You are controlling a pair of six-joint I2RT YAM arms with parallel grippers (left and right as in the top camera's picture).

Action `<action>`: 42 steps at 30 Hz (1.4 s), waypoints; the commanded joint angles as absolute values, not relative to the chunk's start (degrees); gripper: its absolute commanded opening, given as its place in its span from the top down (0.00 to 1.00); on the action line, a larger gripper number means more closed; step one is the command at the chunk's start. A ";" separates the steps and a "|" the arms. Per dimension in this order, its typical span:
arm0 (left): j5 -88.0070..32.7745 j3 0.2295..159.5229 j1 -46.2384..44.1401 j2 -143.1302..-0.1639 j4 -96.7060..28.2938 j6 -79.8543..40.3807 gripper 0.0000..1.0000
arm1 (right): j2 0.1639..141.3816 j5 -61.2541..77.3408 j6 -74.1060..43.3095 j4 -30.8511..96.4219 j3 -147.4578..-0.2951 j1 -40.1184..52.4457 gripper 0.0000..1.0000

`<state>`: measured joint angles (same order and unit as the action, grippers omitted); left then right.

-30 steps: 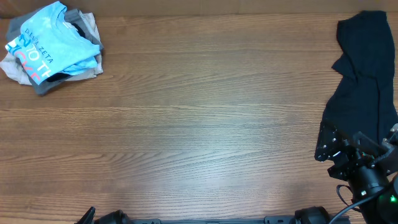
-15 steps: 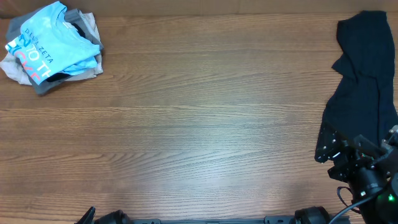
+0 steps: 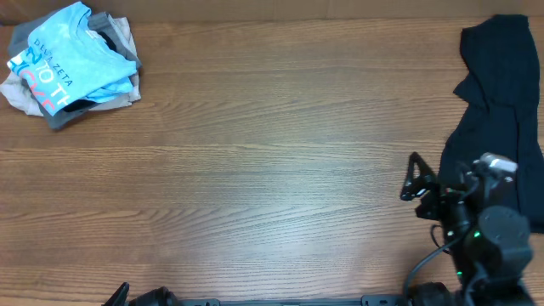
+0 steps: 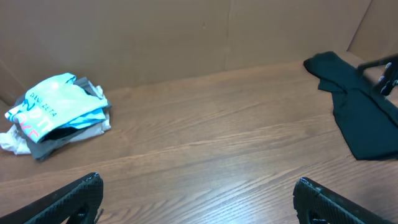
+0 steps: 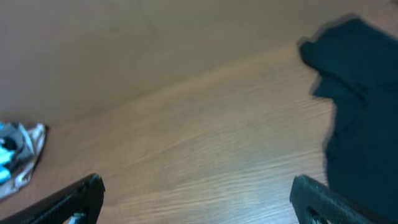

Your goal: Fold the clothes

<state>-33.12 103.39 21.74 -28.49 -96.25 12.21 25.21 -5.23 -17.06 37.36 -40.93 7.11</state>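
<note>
One wood-grain table (image 3: 272, 170), cardboard wall (image 4: 155, 37) behind, clothes (image 3: 72, 59) at far corners; left end effector (image 4: 198, 183), right end effector (image 5: 196, 182) both apart.

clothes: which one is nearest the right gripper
The black garment, spread along the right side, just beside the right gripper. The blue T-shirt lies bunched with the others in the far left corner.

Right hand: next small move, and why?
Probably shift the right hand left, away from the black garment, keeping it open. The hand is open and empty, just beside the garment, which lies rumpled and unfolded.
</note>
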 commanded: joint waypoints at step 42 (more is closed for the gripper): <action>-32.77 103.18 21.78 -27.77 -96.27 11.60 0.00 | 0.16 11.46 -2.98 3.70 -0.45 -4.25 0.00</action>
<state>-32.88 103.35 21.74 -28.49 -96.27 12.21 0.84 11.16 -3.33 3.97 -1.06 -3.77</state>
